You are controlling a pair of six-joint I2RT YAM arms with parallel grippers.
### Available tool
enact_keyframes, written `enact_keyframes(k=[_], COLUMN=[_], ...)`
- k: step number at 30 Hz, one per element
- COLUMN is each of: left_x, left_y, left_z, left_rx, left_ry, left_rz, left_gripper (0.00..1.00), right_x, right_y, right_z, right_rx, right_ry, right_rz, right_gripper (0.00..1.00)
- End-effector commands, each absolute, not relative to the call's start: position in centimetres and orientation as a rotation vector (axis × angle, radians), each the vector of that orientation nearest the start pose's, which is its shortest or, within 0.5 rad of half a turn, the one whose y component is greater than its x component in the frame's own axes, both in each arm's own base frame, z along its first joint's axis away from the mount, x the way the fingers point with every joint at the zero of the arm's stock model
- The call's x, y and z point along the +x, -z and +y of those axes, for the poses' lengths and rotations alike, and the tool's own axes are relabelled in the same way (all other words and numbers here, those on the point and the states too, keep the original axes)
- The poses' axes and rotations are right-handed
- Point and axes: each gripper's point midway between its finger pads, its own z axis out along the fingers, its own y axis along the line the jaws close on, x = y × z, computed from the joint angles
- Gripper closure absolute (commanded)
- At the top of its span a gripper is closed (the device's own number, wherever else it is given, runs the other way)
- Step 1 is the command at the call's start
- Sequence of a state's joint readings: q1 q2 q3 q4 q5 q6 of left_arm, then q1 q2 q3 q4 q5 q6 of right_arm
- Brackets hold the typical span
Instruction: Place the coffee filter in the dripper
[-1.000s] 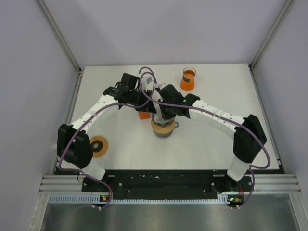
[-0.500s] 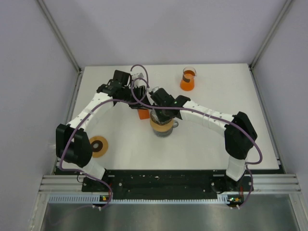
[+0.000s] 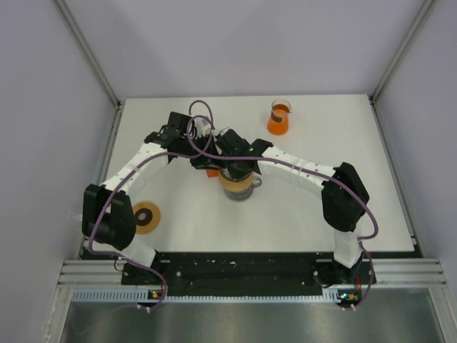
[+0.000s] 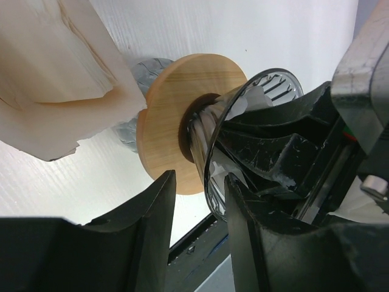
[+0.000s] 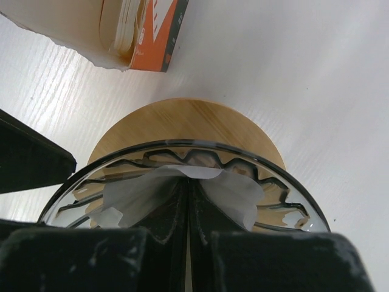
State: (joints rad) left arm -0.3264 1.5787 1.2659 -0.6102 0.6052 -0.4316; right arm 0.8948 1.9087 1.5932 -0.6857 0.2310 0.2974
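One flimsy coffee filter in dripper, pinch edge lightly; right end effector pressed together, left end effector spread.

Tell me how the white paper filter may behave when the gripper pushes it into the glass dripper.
Probably floppy: the coffee filter looks thin and lies creased around the shut right gripper. Likely very light, so it may lift out with the fingers instead of staying in the dripper.
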Motion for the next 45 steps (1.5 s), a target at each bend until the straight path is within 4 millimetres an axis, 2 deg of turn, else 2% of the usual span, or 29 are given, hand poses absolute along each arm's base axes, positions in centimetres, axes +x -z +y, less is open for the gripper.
enact_keyframes(k=[1, 4, 6, 16, 19, 22, 27, 38, 45], left_x=[30.4, 30.4, 30.5, 30.8, 30.9, 31.0, 31.0, 31.4, 31.8], left_y=[-19.2, -19.2, -19.1, -18.8, -18.7, -18.9, -18.9, -19.5, -20.4], left_z=[-24.9, -25.0, -24.9, -25.0, -24.8, -24.9, -24.8, -24.7, -24.7], left_rx=[0.28, 0.288, 0.288, 0.287, 0.288, 0.296, 0.297, 0.312, 0.333], left_ry=[1.163, 1.158, 1.148, 1.137, 1.127, 1.122, 1.117, 1.095, 1.075], left_rz=[2.463, 2.462, 2.46, 2.461, 2.459, 2.451, 2.452, 2.435, 2.412], left_gripper=[0.57, 0.6, 0.64, 0.82, 0.87, 0.88, 0.89, 0.88, 0.77], right_x=[28.3, 28.3, 28.4, 30.6, 30.8, 31.1, 31.3, 31.6, 31.6], right_y=[-5.0, -4.8, -5.7, -15.8, -17.6, -18.4, -19.5, -23.6, -25.6], right_z=[33.1, 32.9, 33.3, 35.8, 36.1, 35.8, 35.1, 33.8, 32.7], right_rx=[-0.818, -0.816, -0.814, -0.772, -0.765, -0.752, -0.731, -0.68, -0.648], right_ry=[-0.051, -0.047, -0.068, -0.26, -0.315, -0.32, -0.327, -0.356, -0.376], right_rz=[2.597, 2.609, 2.592, 2.332, 2.287, 2.273, 2.258, 2.178, 2.145], right_gripper=[1.0, 1.0, 1.0, 1.0, 1.0, 1.0, 1.0, 1.0, 1.0])
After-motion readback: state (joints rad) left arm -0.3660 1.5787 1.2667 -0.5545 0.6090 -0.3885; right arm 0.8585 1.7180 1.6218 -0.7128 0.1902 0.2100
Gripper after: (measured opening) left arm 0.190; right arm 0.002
